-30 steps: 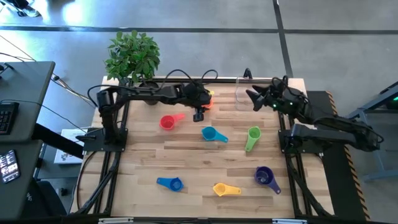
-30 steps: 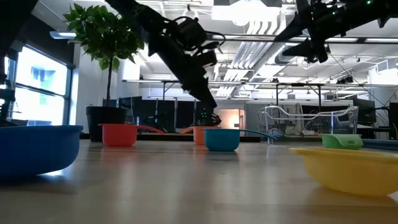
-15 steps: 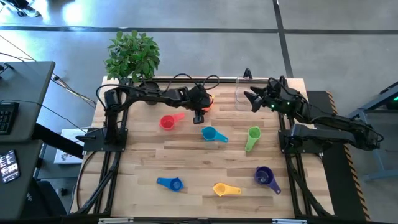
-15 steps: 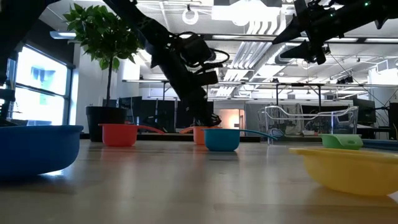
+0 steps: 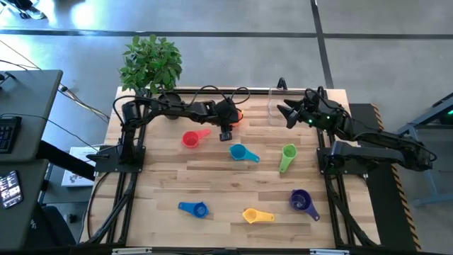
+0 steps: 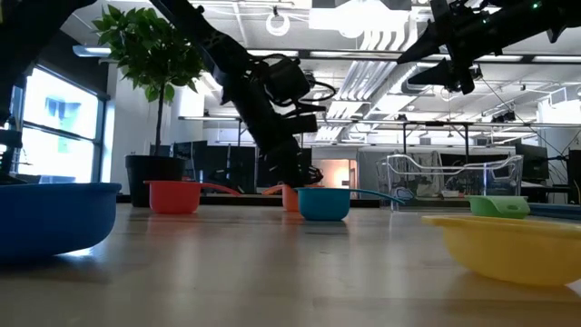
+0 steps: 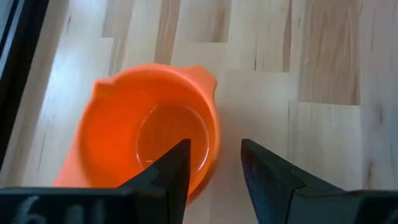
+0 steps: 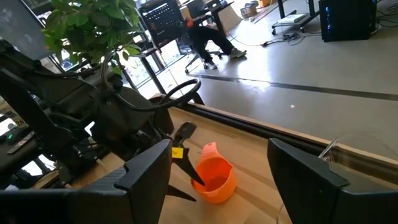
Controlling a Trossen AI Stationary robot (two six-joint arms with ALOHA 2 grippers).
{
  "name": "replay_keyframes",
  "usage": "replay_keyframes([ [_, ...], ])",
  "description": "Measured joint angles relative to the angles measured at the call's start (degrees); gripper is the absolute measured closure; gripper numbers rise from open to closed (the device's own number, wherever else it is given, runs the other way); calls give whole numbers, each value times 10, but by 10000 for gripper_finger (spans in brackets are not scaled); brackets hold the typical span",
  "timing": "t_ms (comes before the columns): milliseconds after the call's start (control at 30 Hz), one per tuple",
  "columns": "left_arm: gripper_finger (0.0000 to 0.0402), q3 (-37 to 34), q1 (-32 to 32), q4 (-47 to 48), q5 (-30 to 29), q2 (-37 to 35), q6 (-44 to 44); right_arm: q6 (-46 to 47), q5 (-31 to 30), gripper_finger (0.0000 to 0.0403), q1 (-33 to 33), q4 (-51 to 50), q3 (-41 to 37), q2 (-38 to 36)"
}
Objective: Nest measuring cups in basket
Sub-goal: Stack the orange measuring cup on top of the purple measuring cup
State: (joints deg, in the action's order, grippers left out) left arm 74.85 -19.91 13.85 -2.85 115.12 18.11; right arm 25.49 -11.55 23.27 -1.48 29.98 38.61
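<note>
Descent has brought the left gripper astride the orange cup's rim, jaws spread: one inside, one outside. Grasp looks imminent. The right gripper waits, jaws spread.

bright, even overhead light (ceiling lamps glare in the low view), nearest cups blurred
</note>
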Motion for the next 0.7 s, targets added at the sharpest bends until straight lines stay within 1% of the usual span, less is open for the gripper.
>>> replay_keyframes([
  [100, 284, 0, -1, 4, 0, 5, 0, 0, 0, 146, 0, 0, 0, 0],
  [167, 299, 0, -1, 6, -1, 5, 0, 0, 0, 146, 0, 0, 0, 0],
  [433, 388, 0, 1, 4, -2, 5, 1, 1, 0, 146, 0, 0, 0, 0],
  [533, 392, 0, 3, 5, -2, 5, 3, 1, 0, 146, 0, 0, 0, 0],
  [700, 395, 0, 17, 12, -2, 0, 30, 2, 6, 146, 0, 0, 0, 0],
])
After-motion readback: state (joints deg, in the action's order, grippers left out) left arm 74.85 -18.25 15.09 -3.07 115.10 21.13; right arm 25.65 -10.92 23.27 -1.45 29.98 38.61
